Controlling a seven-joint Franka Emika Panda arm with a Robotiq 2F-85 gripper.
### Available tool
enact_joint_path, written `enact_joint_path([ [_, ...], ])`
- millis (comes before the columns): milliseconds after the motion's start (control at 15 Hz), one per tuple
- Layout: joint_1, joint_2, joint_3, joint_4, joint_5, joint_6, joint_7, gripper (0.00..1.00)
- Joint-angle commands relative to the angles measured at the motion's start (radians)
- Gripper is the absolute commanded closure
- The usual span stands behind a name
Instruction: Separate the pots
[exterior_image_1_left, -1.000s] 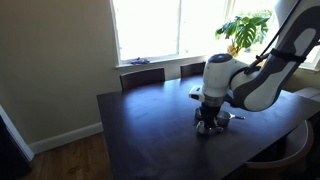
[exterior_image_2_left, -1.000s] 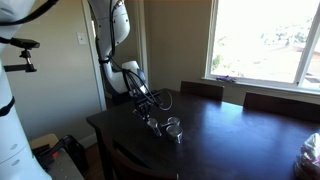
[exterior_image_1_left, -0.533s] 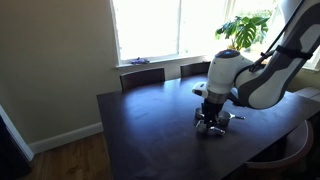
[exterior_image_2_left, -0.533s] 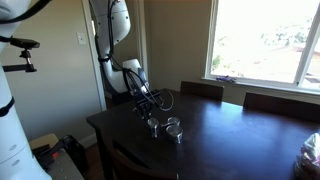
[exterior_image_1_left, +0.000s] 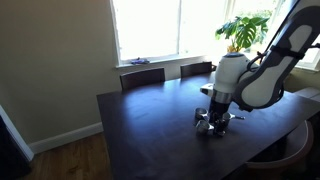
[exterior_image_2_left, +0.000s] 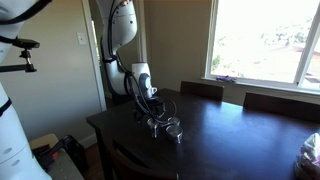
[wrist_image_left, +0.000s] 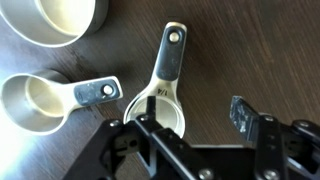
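In the wrist view three small shiny metal pots lie on the dark table (wrist_image_left: 230, 50). One pot (wrist_image_left: 160, 100) with a straight handle pointing away sits just by my left finger. A second pot (wrist_image_left: 35, 100) lies to its left, handle toward the first. A larger pot (wrist_image_left: 60, 20) is at the top left, cut by the frame edge. My gripper (wrist_image_left: 185, 122) is open above the table, and its right finger (wrist_image_left: 243, 113) stands over bare wood. In both exterior views the gripper (exterior_image_1_left: 214, 110) (exterior_image_2_left: 152, 108) hangs just over the pots.
The dark wooden table (exterior_image_1_left: 150, 130) has chairs (exterior_image_1_left: 142, 76) along its window side. A potted plant (exterior_image_1_left: 243, 30) stands near the window. A bag-like item (exterior_image_2_left: 311, 150) lies on the table at the right edge of the second exterior view. A camera is mounted on a bracket arm at the left.
The jaws have gone from shut to wide apart, letting go of the pot. The wrist has kept its height and shifted over the pots.
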Motion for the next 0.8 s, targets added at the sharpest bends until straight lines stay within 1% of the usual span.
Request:
enact_joint_path([
  [0,-0.070,0.023,0.054,-0.001,0.112,-0.001,-0.055,0.00],
  [133,-0.085,0.032,0.065,0.010,0.158,-0.014,-0.052,0.00],
  [333,-0.104,0.042,0.073,0.019,0.199,-0.017,-0.051,0.17],
  [533,-0.113,0.052,0.076,0.028,0.218,-0.019,-0.050,0.39],
  [667,-0.110,0.060,0.069,0.038,0.220,-0.014,-0.048,0.43],
  [733,-0.111,0.060,0.067,0.040,0.220,-0.009,-0.050,0.38],
])
